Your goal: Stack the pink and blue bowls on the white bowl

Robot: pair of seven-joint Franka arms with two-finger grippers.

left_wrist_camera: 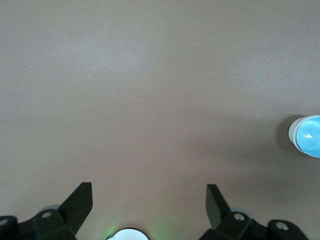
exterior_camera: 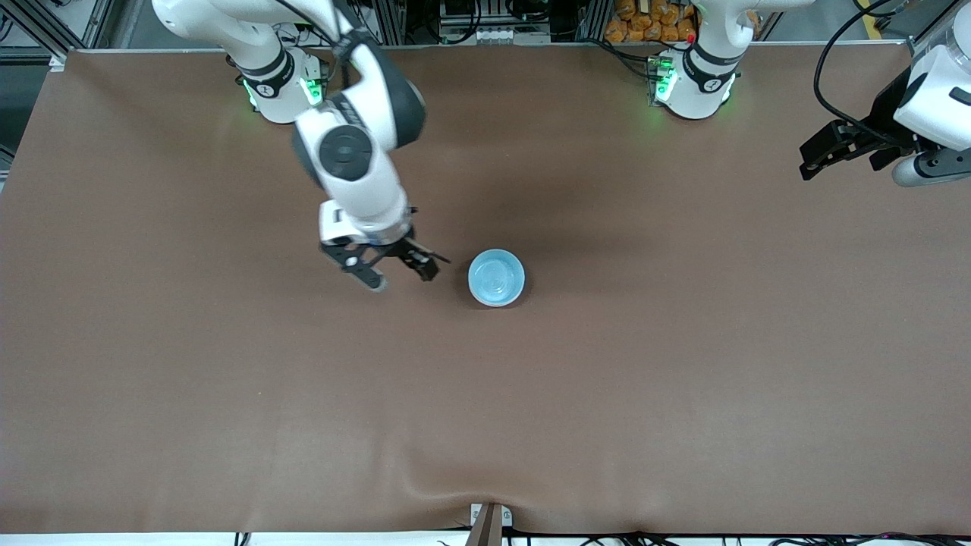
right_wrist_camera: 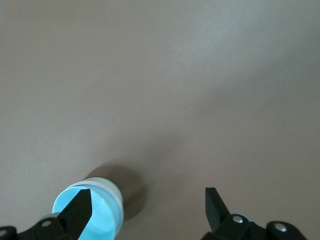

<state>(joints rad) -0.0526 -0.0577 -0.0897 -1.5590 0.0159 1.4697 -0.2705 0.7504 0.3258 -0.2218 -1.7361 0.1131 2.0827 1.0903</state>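
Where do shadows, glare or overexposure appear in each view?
Front view: a soft dark shadow lies on the table around the blue bowl; green base lights glow. Left wrist view: the bowl's interior looks washed out and bright, with a shadow beside it. Right wrist view: a shadow falls beside the stack; the open right end effector frames it.

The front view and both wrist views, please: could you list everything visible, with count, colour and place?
Blue bowl: one visible, light blue, on top of a bowl stack near the table's middle; a white wall shows beneath it; no pink bowl can be seen.
Table: one, brown covering, under everything.
Right gripper: one, black fingers open, over the table beside the stack, holding nothing.
Left gripper: one, black fingers open, waiting over the left arm's end of the table, holding nothing.
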